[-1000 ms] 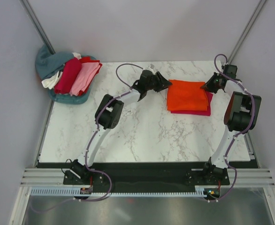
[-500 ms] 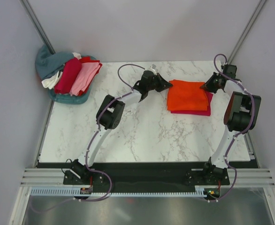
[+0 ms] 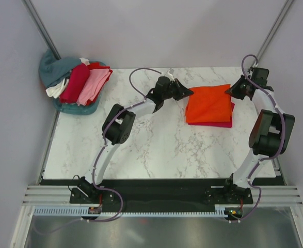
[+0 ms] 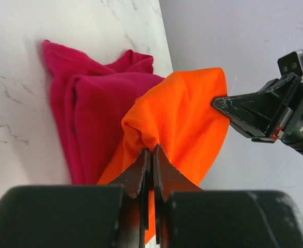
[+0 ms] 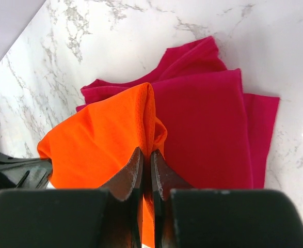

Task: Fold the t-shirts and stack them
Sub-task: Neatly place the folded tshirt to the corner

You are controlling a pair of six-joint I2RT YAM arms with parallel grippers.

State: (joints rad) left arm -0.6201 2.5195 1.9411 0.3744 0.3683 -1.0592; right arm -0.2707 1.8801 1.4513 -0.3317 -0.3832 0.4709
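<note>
Far right of the worktop: the orange t-shirt is here, folded, on top of the crimson-pink t-shirt.
Orange t-shirt: two of its edges are pinched and lifted a little, so it hangs between the two hands.
Crimson-pink t-shirt: it is folded and lies flat on the worktop. It peeks out under the orange one at the near side and the right side.
Left hand: squeezed tight on the left edge of the orange t-shirt.
Right hand: squeezed tight on the far right corner of the orange t-shirt.
Far left corner: a heap of t-shirts in teal, white, dark red and light pink, well apart from both hands.
</note>
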